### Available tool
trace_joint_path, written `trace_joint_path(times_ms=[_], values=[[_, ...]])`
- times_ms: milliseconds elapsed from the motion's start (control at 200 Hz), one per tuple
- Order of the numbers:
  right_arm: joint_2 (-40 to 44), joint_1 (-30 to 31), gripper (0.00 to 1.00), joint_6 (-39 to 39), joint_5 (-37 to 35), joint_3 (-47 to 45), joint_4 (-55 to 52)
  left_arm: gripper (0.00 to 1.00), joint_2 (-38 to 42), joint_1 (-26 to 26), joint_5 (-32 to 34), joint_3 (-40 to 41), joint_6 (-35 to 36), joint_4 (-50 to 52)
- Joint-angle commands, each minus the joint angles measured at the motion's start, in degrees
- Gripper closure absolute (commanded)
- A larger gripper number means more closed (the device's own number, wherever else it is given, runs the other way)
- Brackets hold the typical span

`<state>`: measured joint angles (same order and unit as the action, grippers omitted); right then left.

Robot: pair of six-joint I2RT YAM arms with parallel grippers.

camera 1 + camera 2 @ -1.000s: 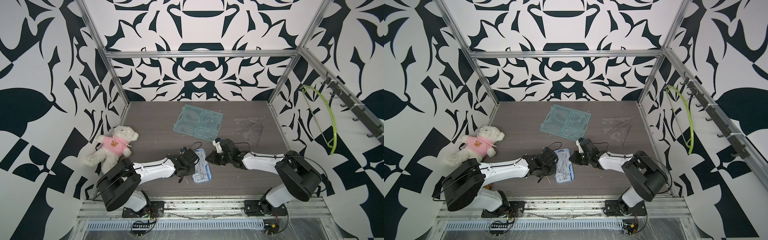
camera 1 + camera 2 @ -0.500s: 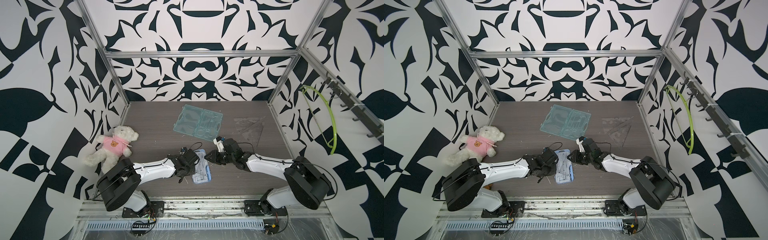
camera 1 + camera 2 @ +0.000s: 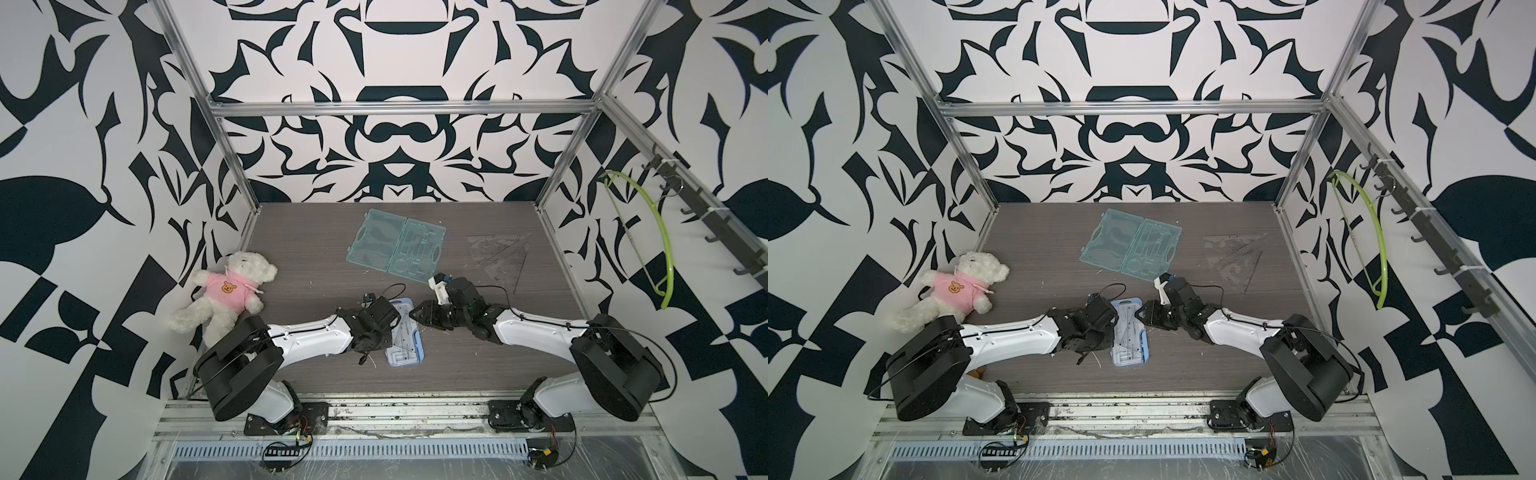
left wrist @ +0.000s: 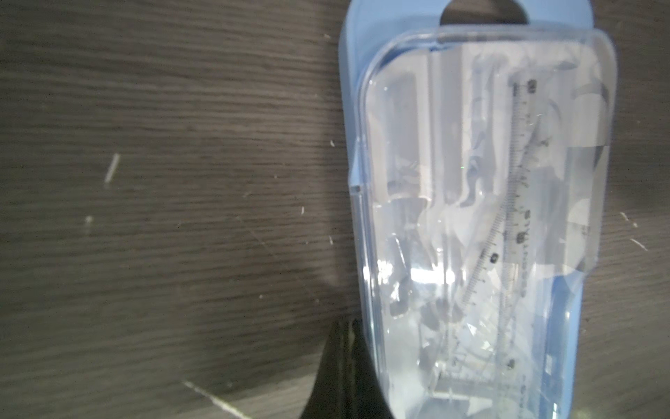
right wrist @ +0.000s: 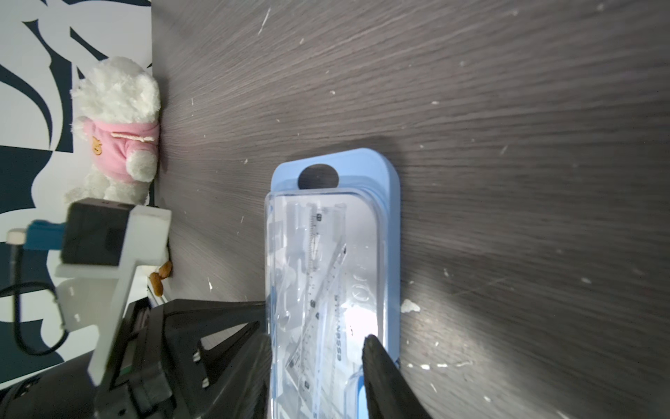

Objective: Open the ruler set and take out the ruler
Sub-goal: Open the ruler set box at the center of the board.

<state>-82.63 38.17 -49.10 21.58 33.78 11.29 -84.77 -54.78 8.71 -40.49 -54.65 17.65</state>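
Ruler set (image 3: 405,338) lies flat on the surface (image 3: 478,365), between the arms, with the ruler (image 4: 515,203) inside under the clear lid. Your left end effector (image 3: 388,330) is fully closed and empty against one long edge. Your right end effector (image 3: 414,316) stands partly open at the opposite edge, gripping nothing.

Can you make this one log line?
ruler set: lid shut, ruler inside | left gripper: shut, at its edge | right gripper: open, at its other edge

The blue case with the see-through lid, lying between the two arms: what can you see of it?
The blue plastic case with a clear lid lies flat on the dark wood-grain table, lid on. Its rounded end has a hang hole. Inside lie clear rulers with printed scales. The left hand, shut, touches one long edge.
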Motion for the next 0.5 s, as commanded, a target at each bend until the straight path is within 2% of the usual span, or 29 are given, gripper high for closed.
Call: trace_joint_path(times_ms=[0, 495], values=[[-1.8, -0.4, 0.57, 0.8, -1.0, 0.4, 1.0, 1.00, 0.8, -0.3, 0.4, -0.7, -0.1, 0.6], [-7.0, -0.9, 0.55, -0.4, 2.6, 0.2, 8.7, 1.00, 0.6, -0.6, 0.5, -1.6, 0.0, 1.2]])
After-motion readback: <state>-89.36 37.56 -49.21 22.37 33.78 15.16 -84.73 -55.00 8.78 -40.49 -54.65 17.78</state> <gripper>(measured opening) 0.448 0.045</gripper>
